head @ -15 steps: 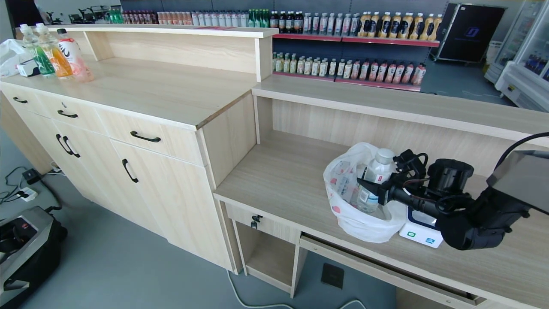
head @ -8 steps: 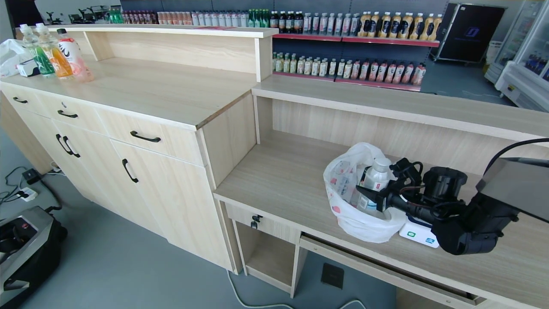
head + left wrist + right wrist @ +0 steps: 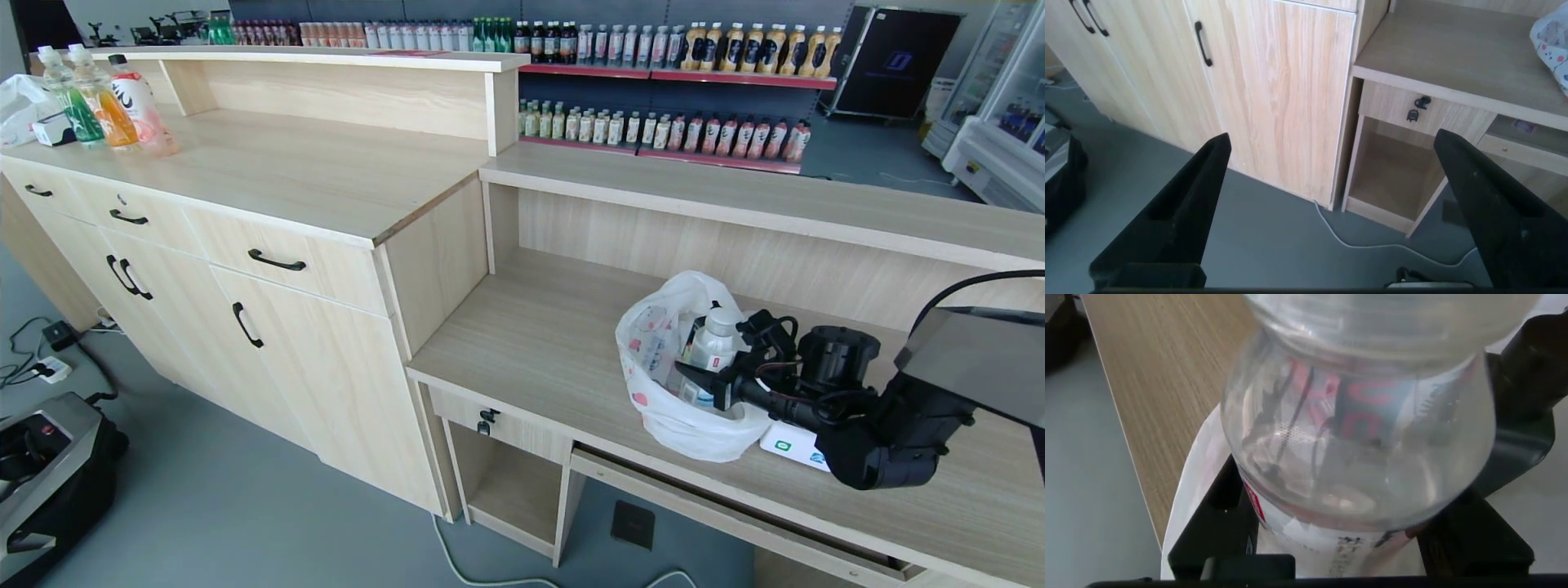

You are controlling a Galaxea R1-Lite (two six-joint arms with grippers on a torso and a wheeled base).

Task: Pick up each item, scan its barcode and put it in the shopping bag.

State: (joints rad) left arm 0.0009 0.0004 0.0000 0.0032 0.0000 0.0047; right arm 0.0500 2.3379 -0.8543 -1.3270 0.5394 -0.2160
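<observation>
Clear bottle (image 3: 712,345) with a white cap and a red-and-white label, upright and sunk partly inside the shopping bag (image 3: 653,359), its cap and shoulder above the bag's rim. The right gripper (image 3: 717,363) reaches over the bag's mouth from the side away from the tall cabinet (image 3: 269,327). Its fingers are clamped on the bottle's body, one on each side. In the right wrist view the bottle (image 3: 1364,457) stands between the two dark fingers, with the white bag (image 3: 1196,498) and the wood grain below it.

The bag stands open on the lower tabletop (image 3: 539,335). Just beside the bag, under the right arm, lies a white scanner (image 3: 788,445) with a small green mark.

The left gripper (image 3: 1327,143) hangs well apart from the bag, well above table height, facing the cabinet doors — its fingers are spread wide with nothing between them.

Far from the bag, at the distant end of the higher tabletop (image 3: 286,175), three drink bottles (image 3: 102,102) stand together — green, orange and pink.
</observation>
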